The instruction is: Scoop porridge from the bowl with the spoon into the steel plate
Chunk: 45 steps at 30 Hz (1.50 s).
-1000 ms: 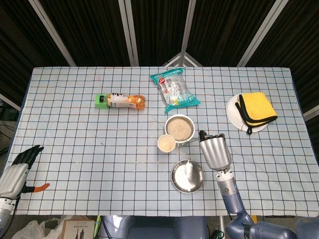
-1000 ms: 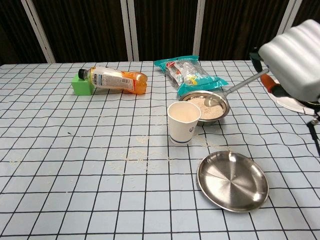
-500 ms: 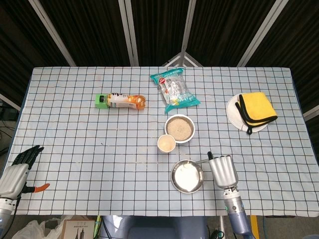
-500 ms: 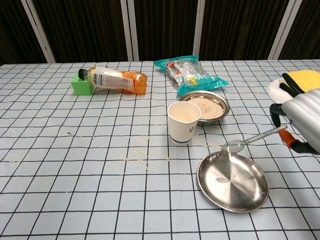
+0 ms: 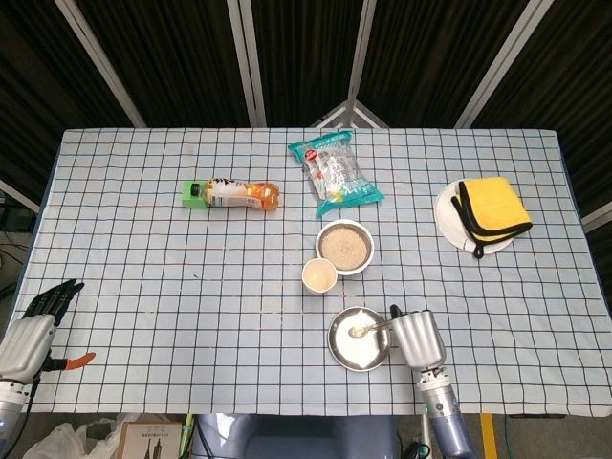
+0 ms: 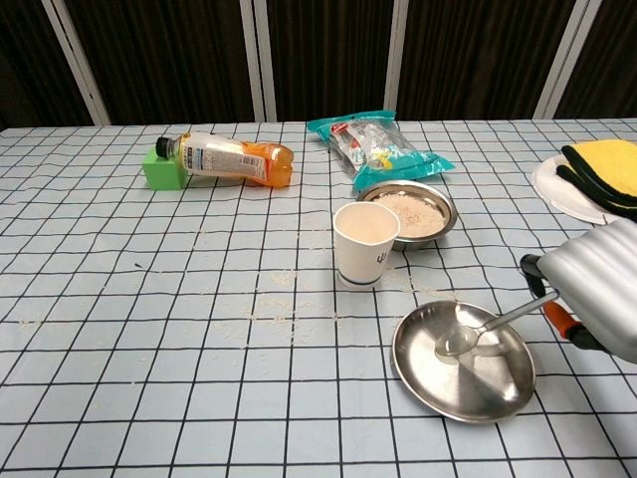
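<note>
The spoon (image 6: 485, 330) is gripped by the right hand (image 6: 601, 291), whose fingers are curled around the handle; the spoon's head is held inside the steel plate (image 6: 463, 359), low over its middle. The left hand (image 5: 33, 328) is seen at the table's near left corner with fingers spread and nothing held.

A dark blue mark is printed on the paper cup (image 6: 365, 244), but it cannot be read. Print is carried by the teal snack bag (image 6: 378, 142) and the lying orange bottle (image 6: 231, 158), too small to make out.

The table is covered by a pale cloth (image 5: 172, 268) with a dark grid, and scattered grains are seen on it. Dark panels with light struts stand behind.

The bowl (image 6: 415, 211), filled with pale porridge, is placed just behind the cup. A yellow cloth (image 5: 491, 213) is laid on a white plate (image 5: 448, 215) at far right.
</note>
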Available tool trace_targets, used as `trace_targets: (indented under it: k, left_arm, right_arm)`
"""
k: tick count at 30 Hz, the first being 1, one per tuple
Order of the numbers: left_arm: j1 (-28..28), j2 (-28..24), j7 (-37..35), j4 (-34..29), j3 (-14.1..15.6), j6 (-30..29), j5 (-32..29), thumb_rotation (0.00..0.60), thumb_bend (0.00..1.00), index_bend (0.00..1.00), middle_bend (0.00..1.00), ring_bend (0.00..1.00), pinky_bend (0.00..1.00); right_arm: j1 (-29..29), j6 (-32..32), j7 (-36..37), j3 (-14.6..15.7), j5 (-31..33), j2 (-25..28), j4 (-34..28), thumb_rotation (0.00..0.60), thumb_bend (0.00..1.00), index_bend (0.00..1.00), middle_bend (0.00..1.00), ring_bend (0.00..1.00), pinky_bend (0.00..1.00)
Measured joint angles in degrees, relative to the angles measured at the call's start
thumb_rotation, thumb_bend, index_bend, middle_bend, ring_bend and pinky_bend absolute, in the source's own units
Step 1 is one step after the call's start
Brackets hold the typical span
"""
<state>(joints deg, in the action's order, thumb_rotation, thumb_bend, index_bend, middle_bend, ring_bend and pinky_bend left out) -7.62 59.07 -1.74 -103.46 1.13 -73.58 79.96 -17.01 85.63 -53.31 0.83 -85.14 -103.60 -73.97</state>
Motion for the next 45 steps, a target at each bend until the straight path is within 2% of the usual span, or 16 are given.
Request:
trace_targets:
  k: [4,8,18,20,26,33,37,40,41,43,45]
  left_arm:
    - [0.0,0.0,0.0,0.0,0.0,0.0,0.0,0.600,0.00,0.00,0.00,0.00,0.00]
    - [-0.1,0.0,-0.1,0.0,0.0,0.1,0.1,0.600,0.00,0.00,0.00,0.00,0.00]
    - [0.0,-0.1,-0.1,0.0,0.0,0.1,0.1,0.600,0.00,0.00,0.00,0.00,0.00]
    - [-0.1,-0.1,-0.1,0.0,0.0,0.2,0.1,0.600,0.00,0.00,0.00,0.00,0.00]
    - [-0.1,-0.1,-0.1,-0.1,0.0,0.2,0.0,0.600,0.00,0.00,0.00,0.00,0.00]
    - [-0.1,-0.1,-0.2,0.0,0.0,0.3,-0.1,0.600,0.00,0.00,0.00,0.00,0.00]
    - [-0.1,-0.2,-0.4,0.0,0.0,0.2,-0.1,0.600,0.00,0.00,0.00,0.00,0.00]
    - [0.0,-0.2,-0.6,0.1,0.0,0.2,0.0,0.600,0.00,0.00,0.00,0.00,0.00]
    - [0.0,-0.2,-0.7,0.2,0.0,0.1,0.1,0.600,0.00,0.00,0.00,0.00,0.00]
    - [0.1,-0.2,-0.8,0.4,0.0,-0.1,0.4,0.600,0.00,0.00,0.00,0.00,0.00]
    - [0.1,-0.2,-0.6,0.7,0.0,-0.3,0.7,0.600,0.00,0.00,0.00,0.00,0.00]
  right_arm:
    - [0.2,-0.3,-1.2,-0.9,1.1,-0.4,0.5,0.600,0.56,0.64,0.95,1.00,0.98]
    - [0.6,-0.6,-2.0,-1.8,2.3,-0.4,0.3,0.600,0.56,0.58,0.95,1.00,0.98]
    - [1.7,-1.7,-3.1,-1.1,2.4,0.3,-1.3,0.600,0.56,0.50,0.95,1.00,0.98]
    - [1.9,-1.8,-3.3,-0.8,2.1,0.4,-1.4,0.600,0.56,0.45,0.95,1.00,0.98]
    - [2.4,-2.0,-4.0,-0.7,1.8,0.5,-1.9,0.600,0.54,0.23,0.95,1.00,0.98]
    - [2.9,-2.0,-4.6,-0.6,1.2,0.9,-2.8,0.600,0.50,0.20,0.95,1.00,0.98]
    - [3.1,-1.3,-4.7,-0.6,0.3,1.9,-3.8,0.600,0.49,0.20,0.94,0.96,0.98]
    - [3.3,0.0,-4.1,-0.7,-1.1,3.8,-5.0,0.600,0.48,0.18,0.87,0.89,0.93]
    - [3.4,0.6,-3.7,-0.7,-1.6,4.6,-5.3,0.600,0.48,0.13,0.81,0.84,0.90]
    - [3.7,2.1,-2.5,-0.9,-2.6,6.7,-6.2,0.600,0.44,0.04,0.67,0.71,0.84]
    - [4.2,3.4,-0.8,-1.1,-3.2,8.8,-7.2,0.600,0.38,0.00,0.48,0.52,0.72]
